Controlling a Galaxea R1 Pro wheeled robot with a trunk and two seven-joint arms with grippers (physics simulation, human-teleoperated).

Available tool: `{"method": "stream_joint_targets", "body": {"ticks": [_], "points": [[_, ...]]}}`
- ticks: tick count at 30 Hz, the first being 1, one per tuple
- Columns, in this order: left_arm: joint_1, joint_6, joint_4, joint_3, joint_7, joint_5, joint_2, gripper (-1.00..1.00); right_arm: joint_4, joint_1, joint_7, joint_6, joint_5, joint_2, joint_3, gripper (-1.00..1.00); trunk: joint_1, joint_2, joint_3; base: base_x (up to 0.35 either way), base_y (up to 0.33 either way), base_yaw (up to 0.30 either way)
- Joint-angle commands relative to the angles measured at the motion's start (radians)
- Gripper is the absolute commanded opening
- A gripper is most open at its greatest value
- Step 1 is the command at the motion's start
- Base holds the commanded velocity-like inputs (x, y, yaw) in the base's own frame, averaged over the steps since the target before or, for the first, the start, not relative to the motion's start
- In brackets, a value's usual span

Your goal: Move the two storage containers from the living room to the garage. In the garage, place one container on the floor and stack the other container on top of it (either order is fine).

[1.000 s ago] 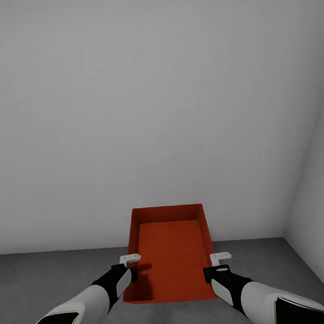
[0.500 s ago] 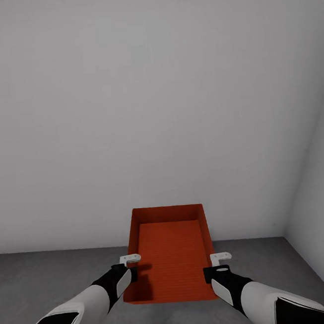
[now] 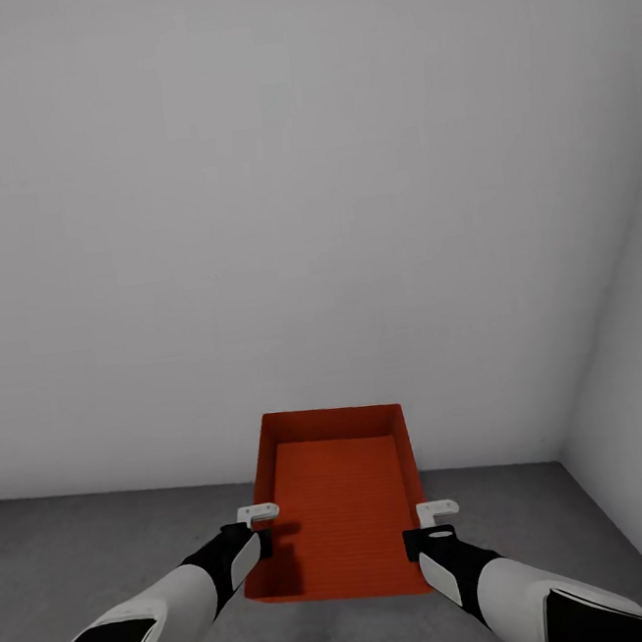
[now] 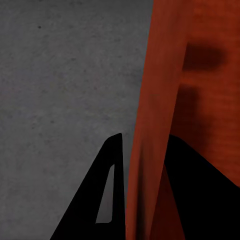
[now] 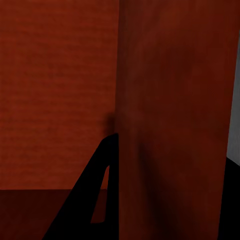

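Nothing has moved since the earlier frames apart from a faint drift of the head view; arms and bin keep their pose. 1 orange-red storage container [image 3: 342, 516] is carried between both arms in the garage, facing a grey-white wall [image 3: 280, 216] near a corner. Left hand [image 3: 261, 531] is clamped on the container's left wall: the left wrist view shows that wall [image 4: 155, 150] running between the 2 dark fingers [image 4: 107, 200]. Right hand [image 3: 427, 529] is likewise clamped on the right wall [image 5: 170, 130], 1 finger [image 5: 97, 200] inside the bin. Concrete floor [image 3: 79, 554] lies beneath both hands; whether the container already rests on it cannot be told. Step in hand: placing this bin in the garage. Next move, as judged: lower it level until it sits flat, then part both hands.
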Motion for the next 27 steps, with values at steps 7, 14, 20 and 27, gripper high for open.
{"method": "stream_joint_targets", "body": {"ticks": [7, 14, 20, 27], "points": [[0.000, 0.007, 0.002, -0.002, 0.006, 0.017, 0.000, -1.00, 0.025, -0.002, -0.016, -0.006, 0.024, -0.001, -0.009, -1.00, 0.027, -0.050, -0.024, 0.000, 0.000, -0.003], [0.000, 0.007, 0.002, -0.002, 0.006, 0.017, 0.000, -1.00, 0.025, -0.002, -0.016, -0.006, 0.024, -0.001, -0.008, -1.00, 0.054, -0.099, -0.046, 0.000, 0.000, 0.000], [0.000, 0.007, 0.002, -0.002, 0.006, 0.017, 0.000, -1.00, 0.025, -0.002, -0.016, -0.006, 0.023, -0.001, -0.009, -1.00, 0.077, -0.141, -0.068, 0.000, 0.000, 0.000], [0.000, 0.007, 0.002, -0.002, 0.006, 0.017, 0.000, -1.00, 0.025, -0.002, -0.016, -0.006, 0.023, -0.001, -0.009, -1.00, 0.104, -0.190, -0.100, 0.000, 0.000, 0.000]]}}
